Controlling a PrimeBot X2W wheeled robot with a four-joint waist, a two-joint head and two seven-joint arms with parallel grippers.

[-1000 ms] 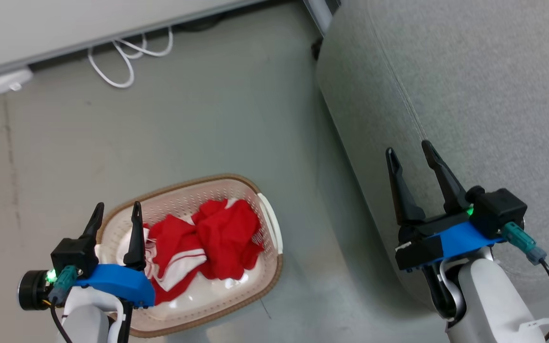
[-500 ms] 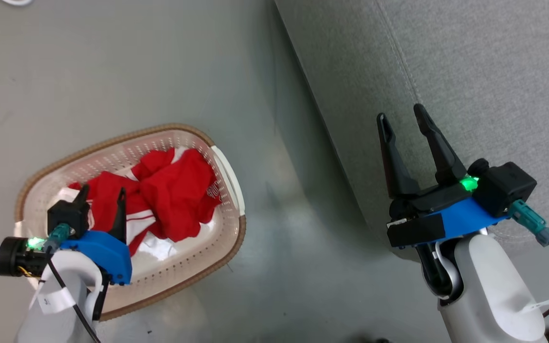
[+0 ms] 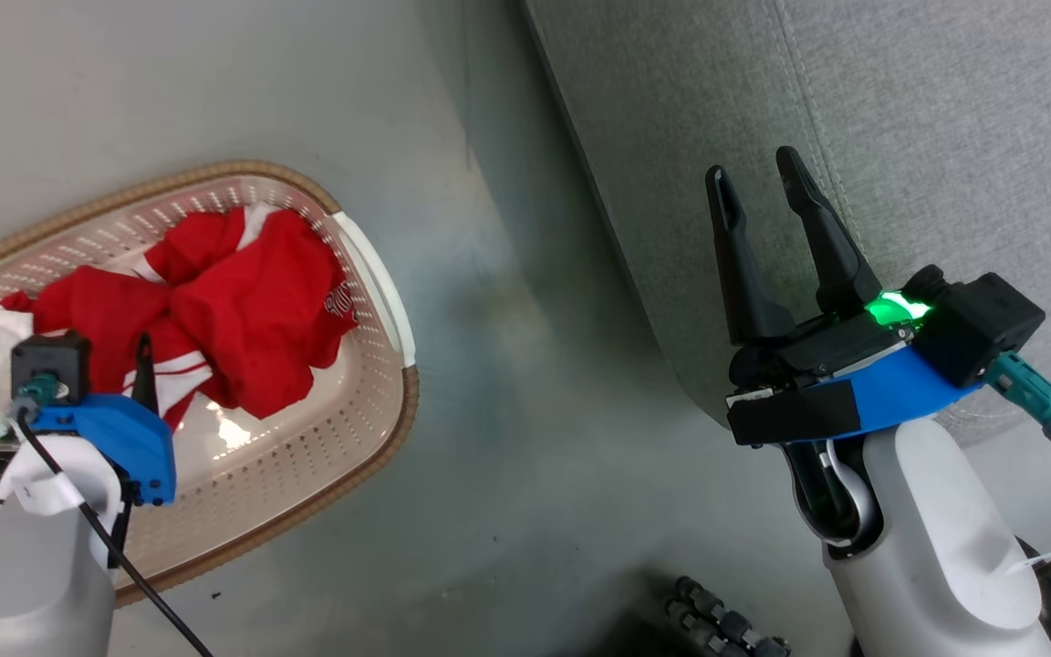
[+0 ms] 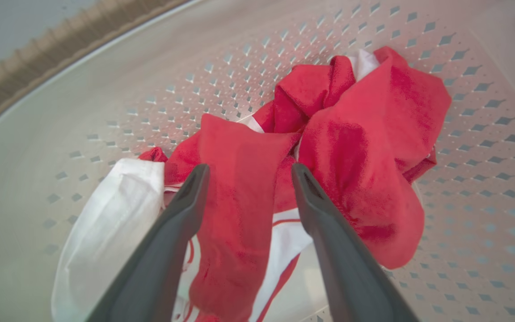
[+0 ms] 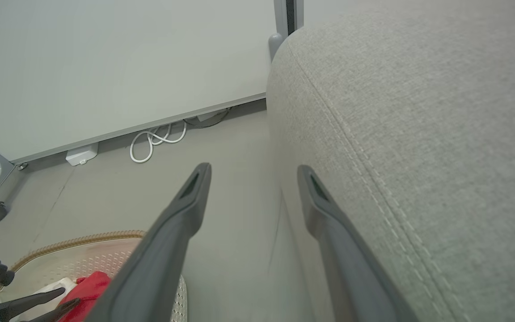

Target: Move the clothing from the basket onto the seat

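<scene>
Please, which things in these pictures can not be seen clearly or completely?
- Head view: left end of the basket, cut off by the edge and covered by the left arm.
- Head view: small print on the clothing, too small to read.
- Left wrist view: whether the left gripper touches the clothing; depth is unclear.
- Head view: dark ribbed object, cut off by the bottom edge.

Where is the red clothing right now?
The clothing lies bunched inside the basket on the floor, at the head view's left; the open left gripper hangs over it, and the seat is to its right.
</scene>
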